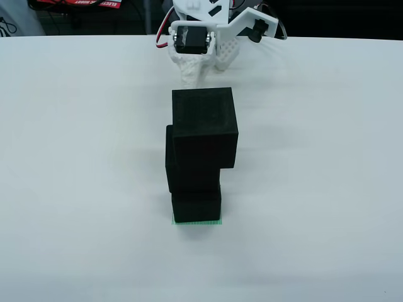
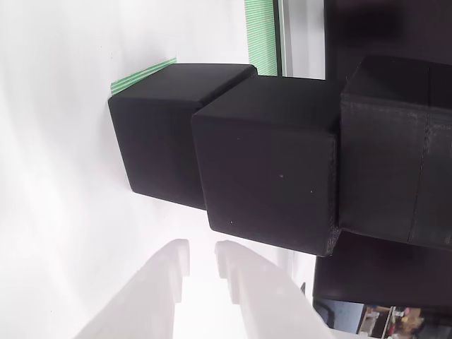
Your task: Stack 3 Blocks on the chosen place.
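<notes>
in the view from above, we see three black blocks stacked at centre frame: the bottom block sits on the green square, the middle block juts left, and the top block leans right. the white gripper sits at upper centre, apart from the stack. in the sideways view its fingers stand parted, holding nothing.

black blocks | three, stacked, offset | on green square
</notes>
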